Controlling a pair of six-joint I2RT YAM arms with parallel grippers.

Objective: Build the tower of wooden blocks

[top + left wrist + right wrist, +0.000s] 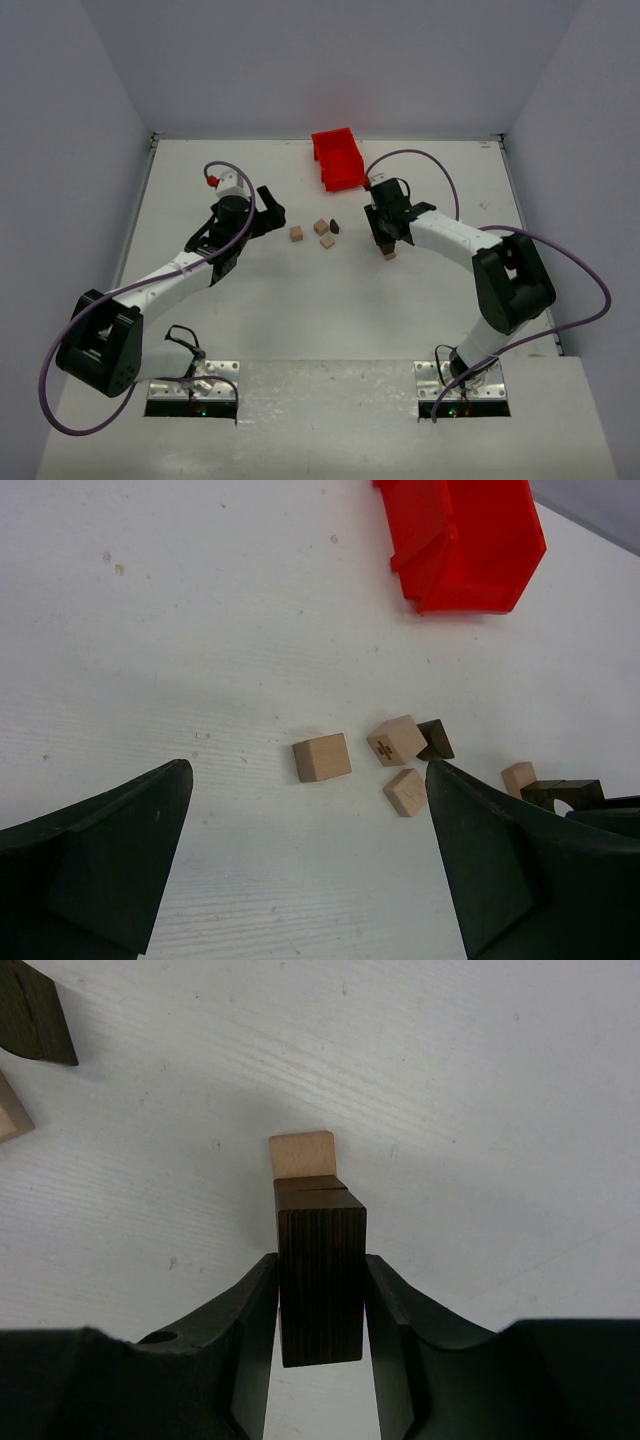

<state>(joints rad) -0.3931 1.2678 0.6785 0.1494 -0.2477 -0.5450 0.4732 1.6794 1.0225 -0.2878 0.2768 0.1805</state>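
The wood block tower [318, 1200] stands on the white table: a pale tan block [303, 1153] at the bottom and dark brown blocks above it. My right gripper [320, 1260] is shut on the top dark block [320, 1305]. In the top view the right gripper [386, 243] sits over the tower [389, 254]. My left gripper [274, 211] is open and empty, left of the loose blocks. In the left wrist view its open gripper [305, 805] faces a pale block [321, 757], a marked pale block [396, 740], another pale block [406, 791] and a dark block [436, 739].
A red plastic bin [338, 158] lies at the back middle of the table and shows in the left wrist view [462, 542]. The loose blocks [321, 232] lie between the two grippers. White walls close in the table.
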